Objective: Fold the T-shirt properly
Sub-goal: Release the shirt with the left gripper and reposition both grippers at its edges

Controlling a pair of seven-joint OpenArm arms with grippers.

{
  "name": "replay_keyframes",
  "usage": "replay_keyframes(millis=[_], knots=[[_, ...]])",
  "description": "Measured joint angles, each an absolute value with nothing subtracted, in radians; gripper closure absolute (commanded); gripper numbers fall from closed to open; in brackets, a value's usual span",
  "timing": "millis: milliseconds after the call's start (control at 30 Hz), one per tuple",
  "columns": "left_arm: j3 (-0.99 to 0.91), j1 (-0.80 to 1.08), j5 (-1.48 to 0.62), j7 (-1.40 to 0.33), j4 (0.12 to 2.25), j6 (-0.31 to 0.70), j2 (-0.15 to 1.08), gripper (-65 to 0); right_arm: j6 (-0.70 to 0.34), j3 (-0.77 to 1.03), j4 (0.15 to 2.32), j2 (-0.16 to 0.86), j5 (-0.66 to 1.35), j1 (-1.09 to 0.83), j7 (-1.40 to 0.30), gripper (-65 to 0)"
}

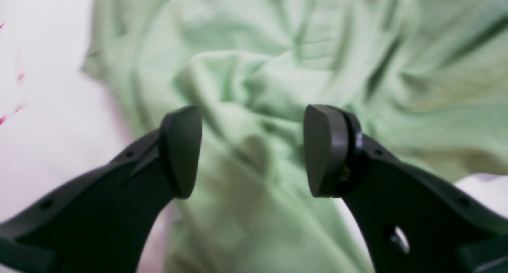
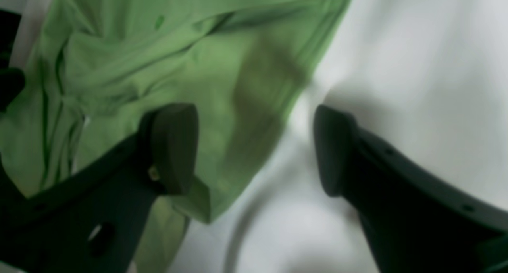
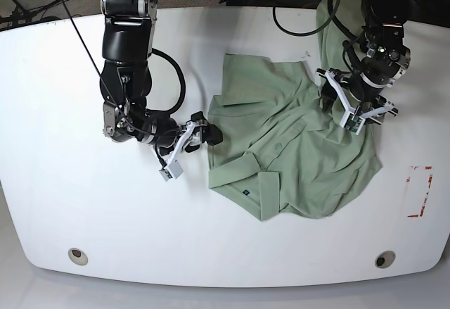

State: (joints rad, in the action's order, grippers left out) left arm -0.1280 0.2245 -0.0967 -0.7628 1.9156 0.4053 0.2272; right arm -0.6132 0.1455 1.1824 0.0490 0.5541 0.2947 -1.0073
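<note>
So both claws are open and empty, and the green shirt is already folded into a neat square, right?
Not folded. The base view shows the T-shirt spread out and rumpled on the white table, collar still showing. The left claw and right claw are indeed open and empty.

The T-shirt [image 3: 295, 147] is plain pale sage green with a small dark label [image 3: 245, 192], lying on a white table [image 3: 70, 210] bearing a red-dashed rectangle [image 3: 419, 191].
</note>
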Motion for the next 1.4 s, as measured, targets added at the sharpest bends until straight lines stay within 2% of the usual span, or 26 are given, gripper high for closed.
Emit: replay_keyframes(millis=[200,333,567,800,867,933,1000,1033,1267,1400], knots=[[-0.19,0.24,-0.098,-0.762,1.916,0.41,0.225,-37.9,-0.577,0.145,1.083,0.033,0.568,0.312,-0.939,-43.8],[-0.223,0.252,-0.09,-0.765,1.916,0.409,0.226,-37.9,-0.534,0.081,1.07,0.043,0.572,0.317,-0.868,-43.6],[-0.239,0.251,-0.091,-0.763,1.916,0.409,0.225,-37.9,-0.53,0.004,1.069,0.067,0.58,0.318,-0.847,-43.1],[-0.239,0.252,-0.097,-0.763,1.916,0.409,0.225,-37.9,-0.523,-0.009,1.065,0.02,0.571,0.313,-0.805,-42.0],[-0.24,0.252,-0.097,-0.763,1.916,0.409,0.226,-37.9,-0.522,-0.008,1.064,0.022,0.566,0.312,-0.786,-37.1],[-0.239,0.252,-0.097,-0.763,1.915,0.409,0.225,-37.9,-0.516,-0.007,1.057,0.028,0.561,0.315,-0.771,-21.9],[-0.239,0.252,-0.097,-0.763,1.914,0.409,0.225,-37.9,-0.515,-0.004,1.039,0.033,0.554,0.32,-0.765,-9.8],[-0.239,0.252,-0.097,-0.763,1.914,0.409,0.225,-37.9,-0.515,-0.004,1.028,0.035,0.554,0.321,-0.765,-0.3],[-0.239,0.252,-0.097,-0.763,1.913,0.409,0.225,-37.9,-0.516,-0.006,1.002,0.081,0.557,0.326,-0.705,0.0],[-0.239,0.251,-0.097,-0.763,1.912,0.409,0.225,-37.9,-0.516,0.057,1.005,0.123,0.565,0.31,-0.691,0.0]])
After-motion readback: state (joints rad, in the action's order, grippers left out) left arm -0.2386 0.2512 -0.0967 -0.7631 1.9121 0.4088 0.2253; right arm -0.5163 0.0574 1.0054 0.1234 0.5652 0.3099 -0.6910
